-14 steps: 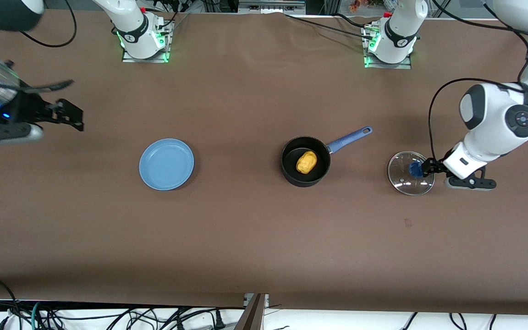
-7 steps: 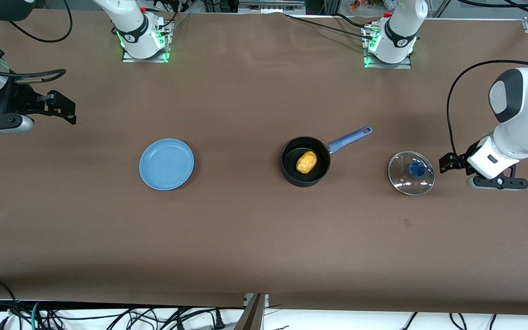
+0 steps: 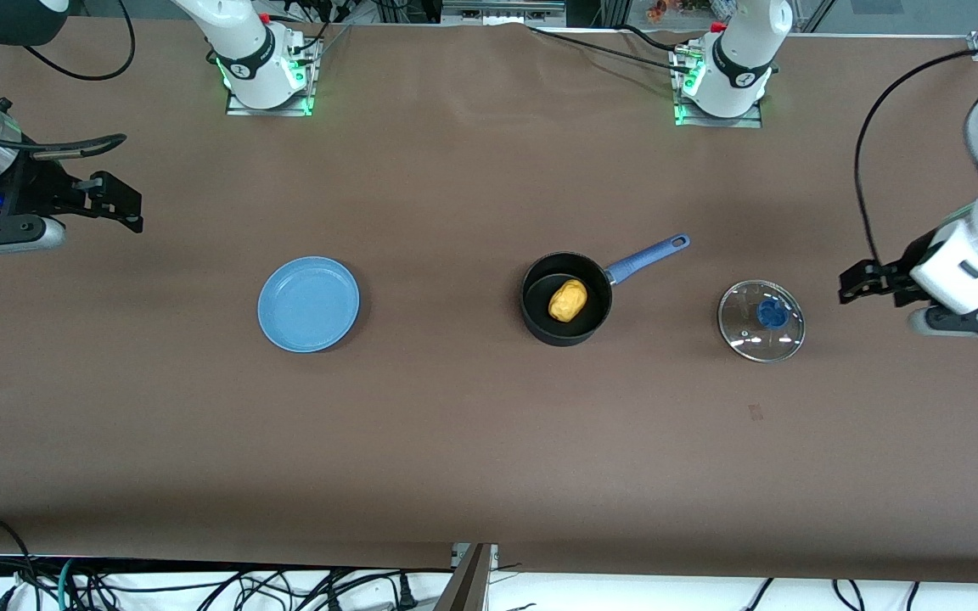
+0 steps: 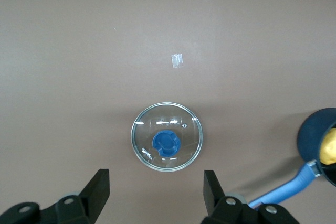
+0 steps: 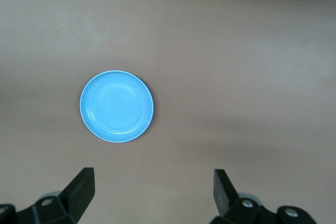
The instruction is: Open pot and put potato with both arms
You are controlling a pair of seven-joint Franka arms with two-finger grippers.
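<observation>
The black pot (image 3: 566, 298) with its blue handle (image 3: 647, 255) stands open mid-table, and the yellow potato (image 3: 567, 299) lies inside it. The glass lid (image 3: 761, 321) with a blue knob lies flat on the table beside the pot, toward the left arm's end; it also shows in the left wrist view (image 4: 167, 144). My left gripper (image 3: 852, 284) is open and empty, up in the air over the table beside the lid. My right gripper (image 3: 120, 204) is open and empty over the right arm's end of the table.
A flat blue plate (image 3: 309, 304) lies empty toward the right arm's end, also in the right wrist view (image 5: 116, 106). A small tape mark (image 3: 755, 412) lies nearer the camera than the lid. The arm bases (image 3: 268, 64) stand along the table's back edge.
My left gripper has let go of the lid's knob and drawn away toward the left arm's end, rising. My right gripper has pulled back a little toward its end.
</observation>
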